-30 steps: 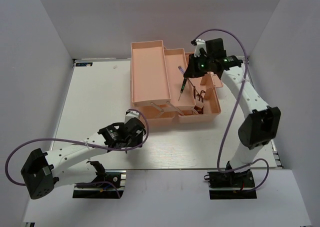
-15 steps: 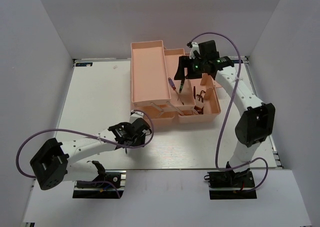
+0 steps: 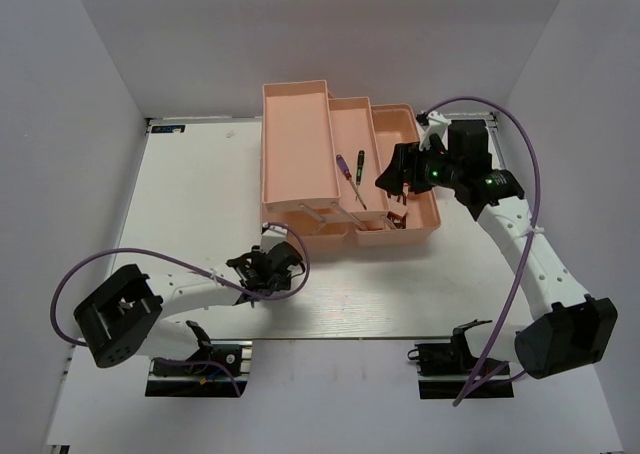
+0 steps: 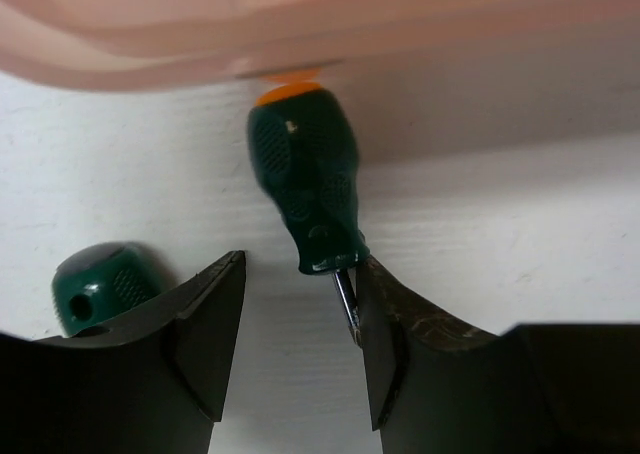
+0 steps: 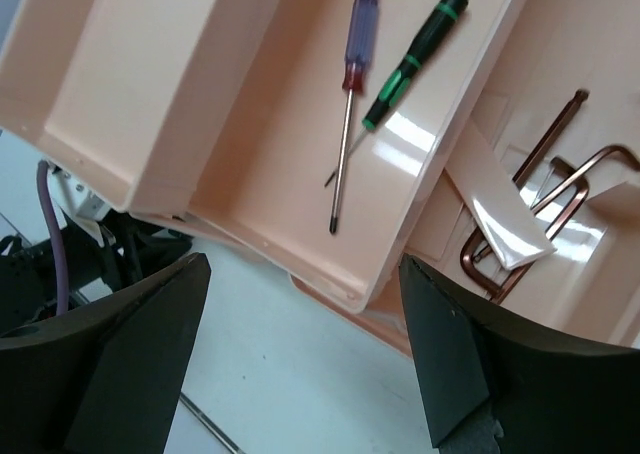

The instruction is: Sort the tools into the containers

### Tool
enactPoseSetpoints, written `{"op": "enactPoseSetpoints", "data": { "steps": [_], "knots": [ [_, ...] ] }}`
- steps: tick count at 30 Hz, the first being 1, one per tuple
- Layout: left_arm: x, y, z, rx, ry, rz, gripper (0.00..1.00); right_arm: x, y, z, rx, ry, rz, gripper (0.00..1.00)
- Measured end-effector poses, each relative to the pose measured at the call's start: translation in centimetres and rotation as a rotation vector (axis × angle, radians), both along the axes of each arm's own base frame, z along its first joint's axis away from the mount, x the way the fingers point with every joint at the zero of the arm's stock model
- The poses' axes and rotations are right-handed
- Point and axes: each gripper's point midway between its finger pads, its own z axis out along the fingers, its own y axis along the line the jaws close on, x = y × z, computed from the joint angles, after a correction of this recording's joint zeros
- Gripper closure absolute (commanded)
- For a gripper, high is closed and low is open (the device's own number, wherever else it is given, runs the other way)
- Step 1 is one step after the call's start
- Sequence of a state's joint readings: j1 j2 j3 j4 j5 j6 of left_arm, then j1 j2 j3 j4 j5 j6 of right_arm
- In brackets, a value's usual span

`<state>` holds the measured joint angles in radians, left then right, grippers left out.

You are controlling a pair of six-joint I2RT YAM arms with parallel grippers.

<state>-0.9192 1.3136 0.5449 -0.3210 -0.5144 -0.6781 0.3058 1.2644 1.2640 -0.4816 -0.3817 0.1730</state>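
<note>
The left pincer [image 4: 300, 279] sits low on the white table [image 4: 520, 224] with its jaws apart, straddling only the blade end of a stubby green screwdriver [image 4: 308, 189]; nothing is gripped. That tool lies flat, its long axis running away from the pincer and leaning slightly left. The short blade points back and lies just beside the right finger [image 4: 400, 344], and a gap shows between the handle and the left finger [image 4: 205, 329]. The orange cap at the far end butts the toolbox [image 4: 320, 24] wall, so there is no room ahead. Outside the left finger lies a second stubby green screwdriver [image 4: 98, 286], partly hidden, so its direction cannot be told. Seen from above, open table spreads to the left of this pincer and behind it. Farther off, the right pincer [image 5: 303, 274] hangs above the toolbox, jaws wide apart and holding nothing. Ahead of it, in the middle tray [image 5: 270, 164], lies a blue-and-red screwdriver [image 5: 347, 114], handle far, tip pointing back toward the pincer. Just right of it a slim green screwdriver [image 5: 412, 62] slants, handle far-right, tip angled in toward the other's shaft. Both lie well inside the tray's rim. Beyond the right finger, lower in the box, lie bent hex keys [image 5: 549, 136].
</note>
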Motion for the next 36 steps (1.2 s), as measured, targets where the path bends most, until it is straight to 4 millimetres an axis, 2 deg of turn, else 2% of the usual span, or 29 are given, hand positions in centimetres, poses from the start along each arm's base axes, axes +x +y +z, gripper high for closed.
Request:
{"op": "enactPoseSetpoints", "data": {
  "steps": [5,9,13,14,23,28,30,32,33,34,35,36],
  "knots": [
    [0.8,-0.9,0.0,-0.03,-0.032,-0.004,0.41,-0.8,-0.2,-2.7,-0.004,0.063,0.013,0.17],
    [1.5,-1.2,-0.1,-0.033,-0.058,0.004,0.39,-1.0,-0.4,-3.5,0.0,0.086,0.016,0.17],
    [1.7,-1.5,0.0,-0.048,-0.066,0.01,0.62,-1.0,-0.5,-3.3,0.007,0.083,0.018,0.17],
    [1.6,-1.4,0.0,-0.049,-0.064,0.011,0.7,-1.0,-0.5,-3.3,0.009,0.082,0.019,0.17],
    [1.4,-1.3,0.0,-0.068,-0.063,0.028,0.98,-1.0,-0.8,-3.5,0.02,0.088,0.018,0.17],
    [-0.2,-0.6,0.4,-0.093,-0.031,0.019,1.0,-1.1,-0.8,-3.6,0.023,0.092,0.02,0.17],
    [-1.0,-0.8,1.5,-0.134,-0.028,-0.005,1.0,-1.2,-0.8,-3.6,0.025,0.089,0.025,0.12],
    [-1.6,-1.5,3.7,-0.208,-0.051,-0.049,1.0,-1.4,-0.9,-3.6,0.016,0.077,0.039,0.1],
    [-1.9,-2.0,4.9,-0.248,-0.067,-0.082,1.0,-1.5,-0.9,-3.6,0.011,0.069,0.049,0.38],
    [-2.1,-2.6,6.3,-0.287,-0.085,-0.121,1.0,-1.6,-0.9,-3.6,-0.002,0.052,0.068,0.82],
    [-2.4,-3.1,7.6,-0.32,-0.098,-0.163,1.0,-1.8,-0.9,-3.6,-0.01,0.039,0.093,1.0],
    [-2.8,-3.8,9.1,-0.356,-0.113,-0.219,1.0,-2.0,-0.9,-3.7,-0.014,0.029,0.117,1.0]
  ]
}}
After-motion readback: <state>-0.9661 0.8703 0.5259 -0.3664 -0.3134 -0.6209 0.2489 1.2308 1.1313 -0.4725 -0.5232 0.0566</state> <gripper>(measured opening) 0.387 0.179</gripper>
